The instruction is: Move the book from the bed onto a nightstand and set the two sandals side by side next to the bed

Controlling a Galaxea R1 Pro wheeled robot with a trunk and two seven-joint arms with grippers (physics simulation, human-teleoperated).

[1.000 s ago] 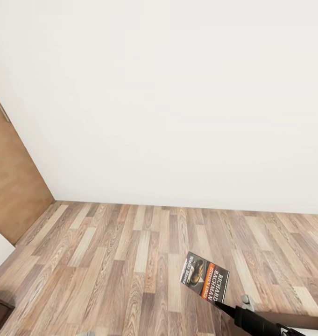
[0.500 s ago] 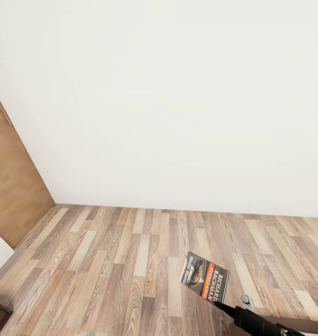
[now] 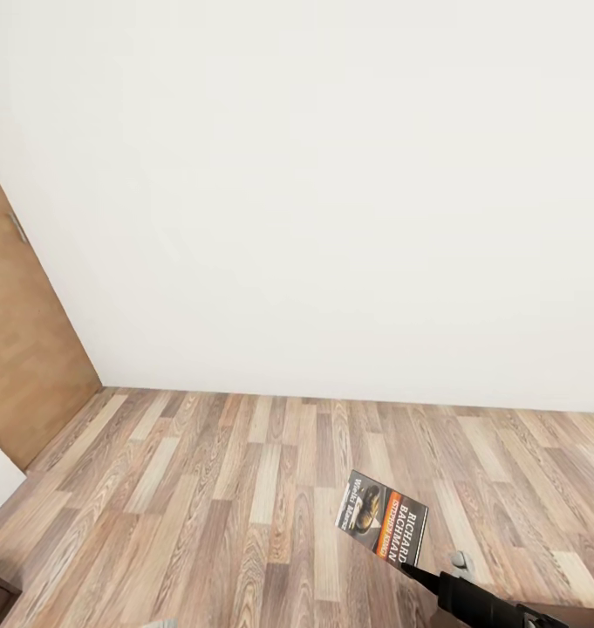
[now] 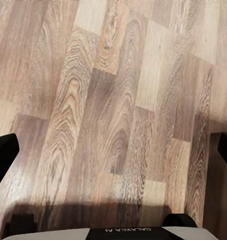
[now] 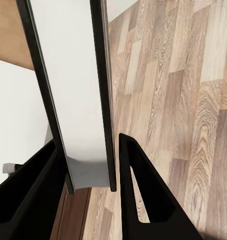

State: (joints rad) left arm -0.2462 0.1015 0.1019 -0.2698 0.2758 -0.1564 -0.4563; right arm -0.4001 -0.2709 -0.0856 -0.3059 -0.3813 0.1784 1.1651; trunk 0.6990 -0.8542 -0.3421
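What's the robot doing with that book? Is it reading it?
No, it is carrying it. The right gripper has its jaws shut on the bottom edge of the book, holding it up above the wood floor. The left gripper is open and holds nothing, just pointing down at the floor. Ahead are a plain white wall and a wooden door off to the left.

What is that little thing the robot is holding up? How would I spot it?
Look low over the wood-plank floor in front of the big white wall, toward the right. There the right gripper pinches the book, a thick one held up in the air. Its dark cover with an orange band and white letters reading RICHARD BACHMAN marks it out.
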